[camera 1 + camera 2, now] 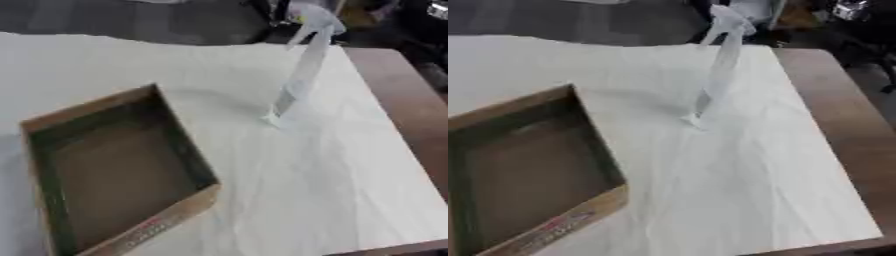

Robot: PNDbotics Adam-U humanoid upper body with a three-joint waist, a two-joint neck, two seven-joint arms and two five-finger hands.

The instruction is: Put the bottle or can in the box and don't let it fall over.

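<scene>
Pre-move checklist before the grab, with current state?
1. Spray bottle upright on the white cloth: ok.
2. Cardboard box open side up: ok.
3. Box interior free of other items: ok, nothing shows inside.
4. Bottle outside the box, apart from it on the box's right: ok, placing not yet done.
5. Hands ready: cannot tell, neither hand shows in either view.
6. Bottle contents or weight: cannot tell.

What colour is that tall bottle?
White or clear bottle, best seen in the left eye view.
</scene>
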